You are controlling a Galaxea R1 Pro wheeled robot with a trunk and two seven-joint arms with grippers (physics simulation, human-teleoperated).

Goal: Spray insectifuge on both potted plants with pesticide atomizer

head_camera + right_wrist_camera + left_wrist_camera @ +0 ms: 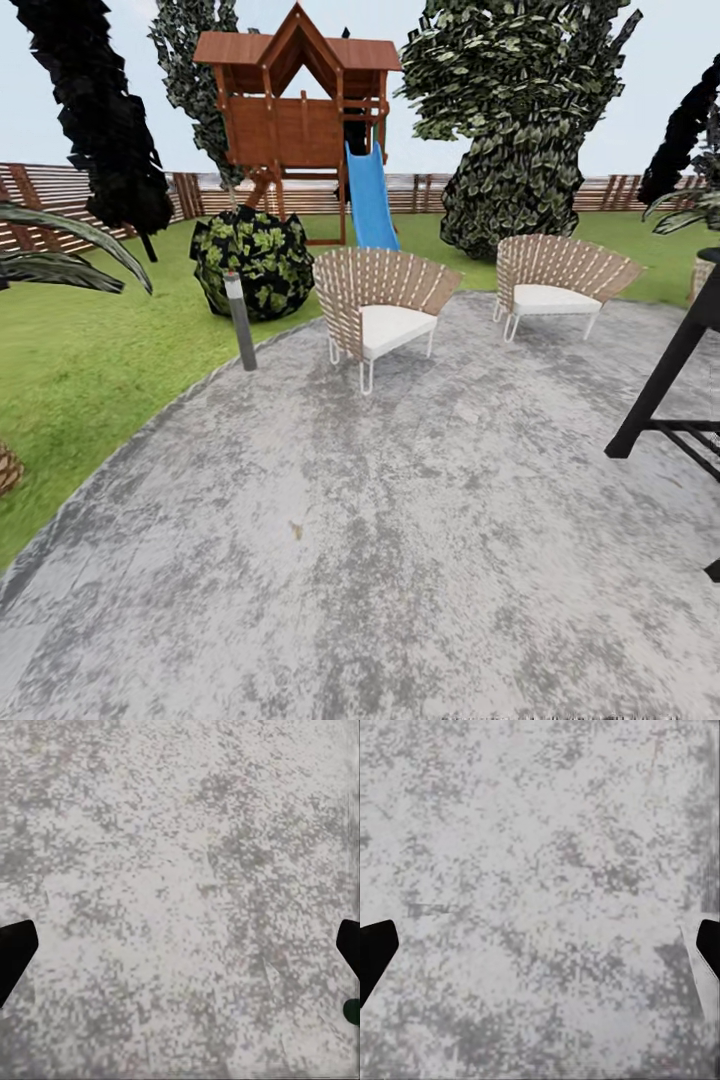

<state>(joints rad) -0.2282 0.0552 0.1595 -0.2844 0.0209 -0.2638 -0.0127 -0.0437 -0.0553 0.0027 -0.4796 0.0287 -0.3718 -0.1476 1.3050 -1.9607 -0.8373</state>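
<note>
mottled grey paving [400,540] spreads before two wicker chairs [380,300], with lawn [90,360] of the garden (fenced) and a playhouse [300,110] behind. left wrist: left gripper [540,949] spread wide over paving. right wrist: right gripper [180,949] likewise wide, holding nothing.

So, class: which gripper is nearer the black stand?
Right, probably. The black stand sits on the head view's right, the right gripper's side; the left gripper is on the far side. Both hang open over paving, neither at the stand.
</note>
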